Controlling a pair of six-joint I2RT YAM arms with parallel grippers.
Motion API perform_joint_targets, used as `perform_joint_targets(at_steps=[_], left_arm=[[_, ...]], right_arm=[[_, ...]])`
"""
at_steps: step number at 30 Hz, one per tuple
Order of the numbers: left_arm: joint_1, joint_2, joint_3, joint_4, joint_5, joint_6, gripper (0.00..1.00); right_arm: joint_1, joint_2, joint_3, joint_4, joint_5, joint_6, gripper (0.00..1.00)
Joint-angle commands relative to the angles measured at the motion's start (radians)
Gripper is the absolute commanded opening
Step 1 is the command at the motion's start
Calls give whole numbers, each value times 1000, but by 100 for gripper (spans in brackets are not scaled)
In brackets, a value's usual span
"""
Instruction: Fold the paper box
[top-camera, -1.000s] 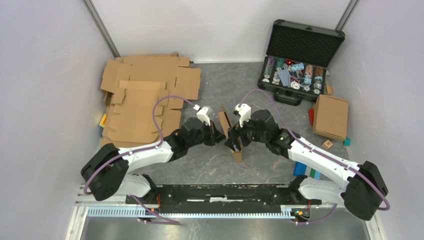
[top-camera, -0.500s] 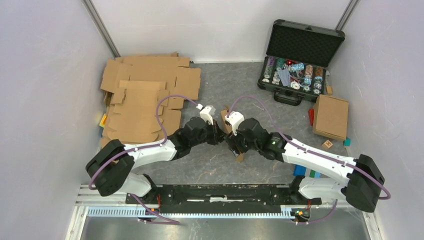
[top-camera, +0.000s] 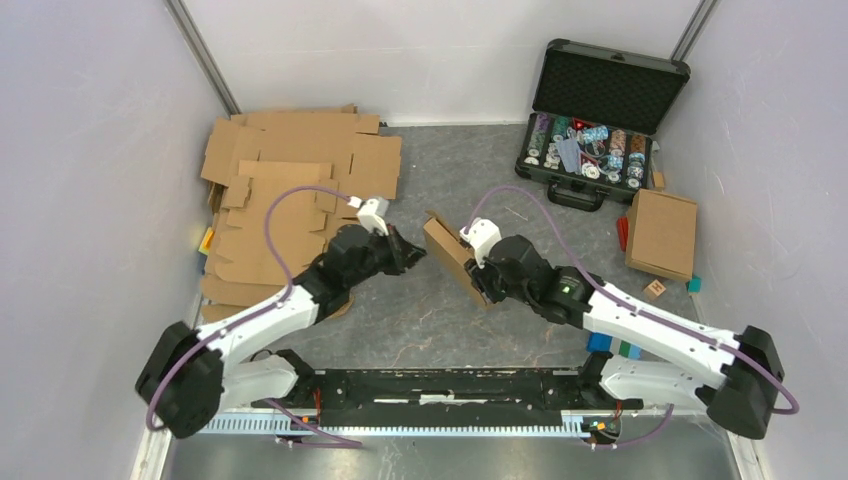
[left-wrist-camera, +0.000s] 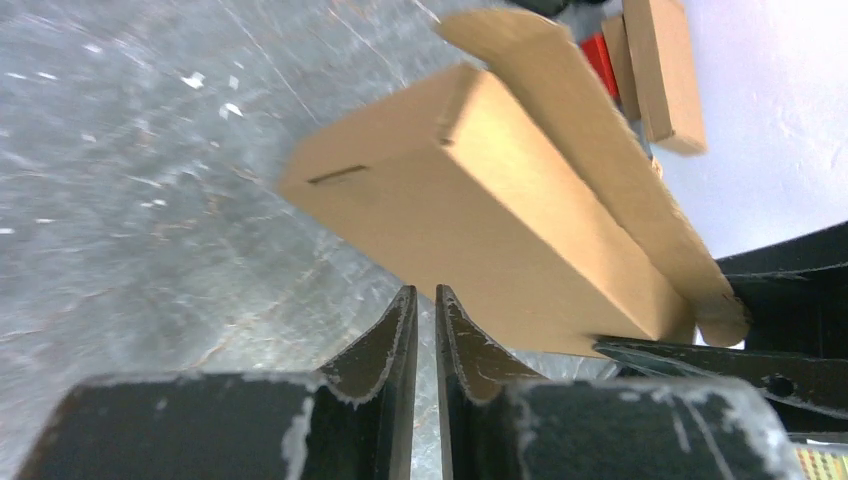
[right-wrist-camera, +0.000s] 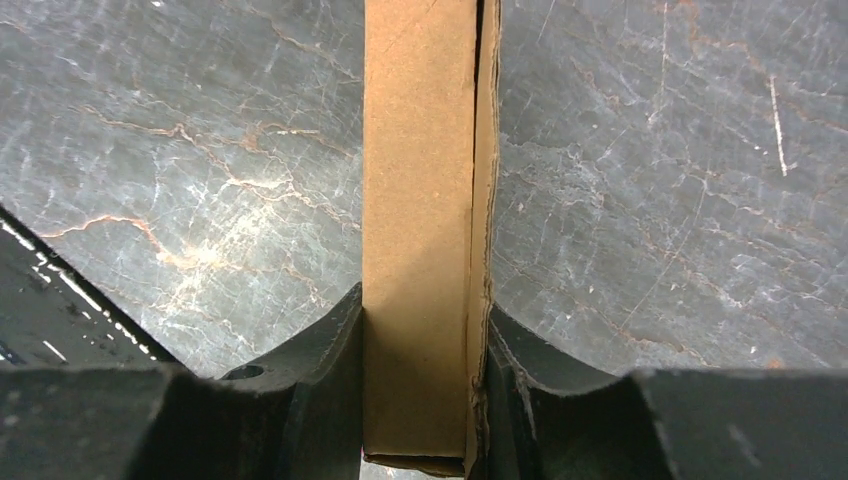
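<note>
The paper box (top-camera: 450, 255) is a flat brown cardboard carton, folded up and held slanted above the grey floor at mid-table. My right gripper (top-camera: 478, 280) is shut on its near end. In the right wrist view the paper box (right-wrist-camera: 420, 200) runs upright between both fingers, which press its two broad faces at my right gripper (right-wrist-camera: 425, 305). My left gripper (top-camera: 410, 252) hangs just left of the box, apart from it. In the left wrist view its jaws stand almost together with nothing between them at my left gripper (left-wrist-camera: 425, 295), and the paper box (left-wrist-camera: 480, 200) lies just beyond the tips.
A stack of flat cardboard blanks (top-camera: 290, 190) lies at the back left. An open black case of poker chips (top-camera: 595, 120) stands at the back right. A finished folded box (top-camera: 662, 232) rests at the right wall, with small coloured blocks (top-camera: 615, 345) near the right arm.
My right gripper has closed on the box and tipped it flatter. My left arm has drawn back to the left, away from the box.
</note>
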Motion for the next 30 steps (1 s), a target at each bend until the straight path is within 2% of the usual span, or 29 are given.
perform_joint_targets(at_steps=[1,4,10,13,18,30], left_arm=[[57,-156,-33,-136,5,81,20],[59,-217,-57,-171,-9,98,23],[59,-219,-121,-130,-3,75,26],[59,-216,-151,-87,17,68,34],[59,-183,-165,-35,45,69,36],[57,-69,-118,68,106,50,38]], right_arm=[[2,-79,-3,-32,-54,-32,37],[2,-106,-36,-41,-107,-41,43],[3,-95,-68,-57,-195,-71,52],[3,-98,-72,-61,-197,-84,58],[3,-73,-48,-78,-183,-113,71],[4,59,52,-21,-173,-171,70]])
